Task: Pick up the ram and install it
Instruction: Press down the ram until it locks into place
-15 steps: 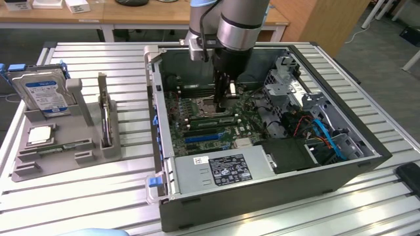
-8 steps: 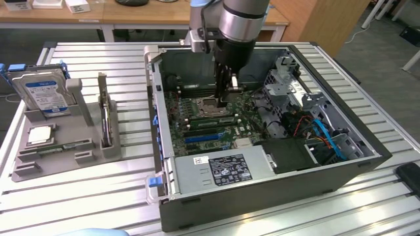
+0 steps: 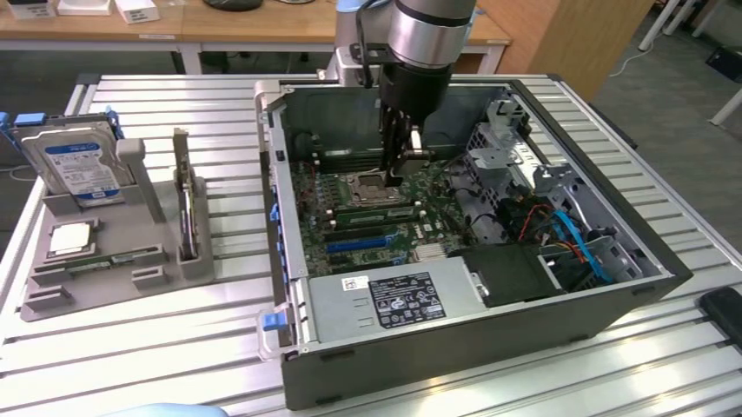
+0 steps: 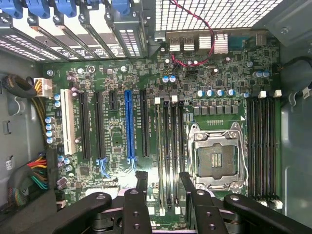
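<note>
The ram is a thin green stick with dark chips. It stands edge-on in a slot of the motherboard, beside the CPU socket. In the wrist view the ram runs as a narrow pale line along its slot. My gripper hangs inside the open PC case just above that slot. It is open, with nothing between its fingers. In the wrist view the gripper has one dark finger on each side of the slot.
The case wall and the power supply hem the board in. A drive cage with cables is at the exterior view's right. At its left, a grey fixture holds a hard drive, an upright card and a flat green strip.
</note>
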`<state>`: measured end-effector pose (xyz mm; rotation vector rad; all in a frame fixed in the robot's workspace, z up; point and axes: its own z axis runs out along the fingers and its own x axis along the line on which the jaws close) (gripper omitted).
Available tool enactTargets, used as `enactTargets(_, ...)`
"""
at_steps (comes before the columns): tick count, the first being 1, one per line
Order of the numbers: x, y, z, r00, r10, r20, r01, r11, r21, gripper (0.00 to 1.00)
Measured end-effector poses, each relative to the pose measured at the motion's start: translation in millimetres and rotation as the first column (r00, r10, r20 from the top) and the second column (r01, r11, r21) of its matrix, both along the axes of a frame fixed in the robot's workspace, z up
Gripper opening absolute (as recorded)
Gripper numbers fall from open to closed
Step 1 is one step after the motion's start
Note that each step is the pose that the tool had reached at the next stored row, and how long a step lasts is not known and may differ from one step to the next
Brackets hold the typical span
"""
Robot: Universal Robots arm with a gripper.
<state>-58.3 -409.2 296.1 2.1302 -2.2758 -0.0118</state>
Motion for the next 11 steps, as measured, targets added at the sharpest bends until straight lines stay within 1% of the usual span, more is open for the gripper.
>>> enactTargets(9,0.0,0.0,0.1,1.0000,0.000,0.0000,0.000,1.0000,0.0001,0.38)
enactTargets(10,0.0,0.0,0.1,1.0000,0.000,0.0000,0.000,1.0000,0.0000,0.37)
enactTargets(11,0.0,0.0,0.1,1.0000,0.000,0.0000,0.000,1.0000,0.0000,0.31)
